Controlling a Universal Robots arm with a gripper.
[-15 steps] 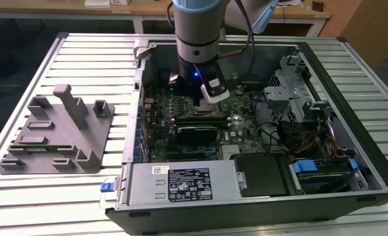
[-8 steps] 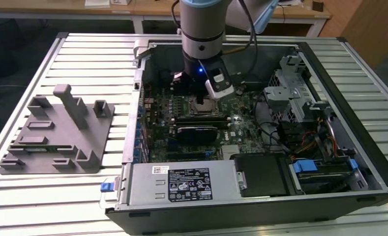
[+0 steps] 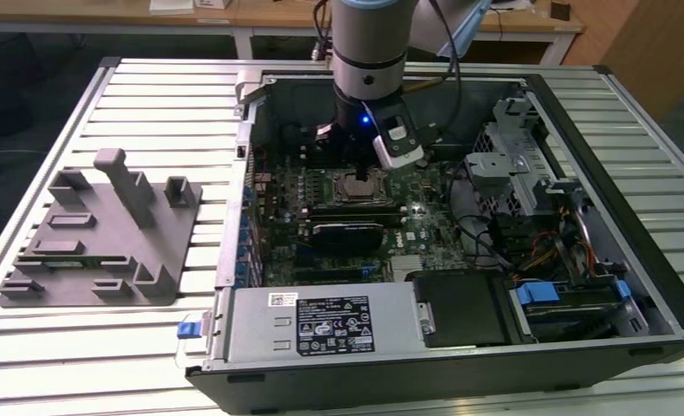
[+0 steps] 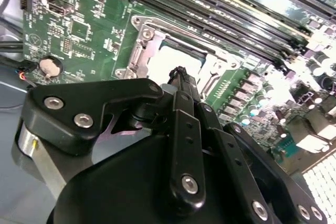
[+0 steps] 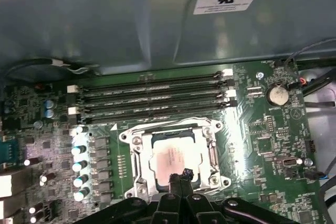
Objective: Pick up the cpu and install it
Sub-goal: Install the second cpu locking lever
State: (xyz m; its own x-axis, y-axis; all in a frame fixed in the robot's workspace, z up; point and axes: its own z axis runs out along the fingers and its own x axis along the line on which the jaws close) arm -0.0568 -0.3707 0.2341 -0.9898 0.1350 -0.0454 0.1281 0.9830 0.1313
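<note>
Chip spot: cpu [image 5: 170, 162] lies flat inside the socket frame [image 5: 132, 142] on the green board [image 5: 262, 129], pale top up; seen in both wrist views [image 4: 176, 60].
Gripper: gripper [image 5: 181, 174] sits low over the chip's near edge, fingers drawn together to a narrow tip; nothing visibly between them. Touching the chip or just above? Can't tell.
Arm: in the exterior view it drops straight down into the open computer case [image 3: 619, 104], w/ the gripper [image 3: 365, 178] right above the socket.
Handling (my guess): light, stiff, thin; smooth metal top prob. slippery; underside contacts and socket pins fragile, so no tilting or sliding.
Grab pt (guess): opposite side edges, level, clear of the frame.
Nearby: memory slots [image 5: 152, 98] just beside the socket; grey holder tray [image 3: 87, 243] well apart, on the slatted table [image 3: 145, 347].
</note>
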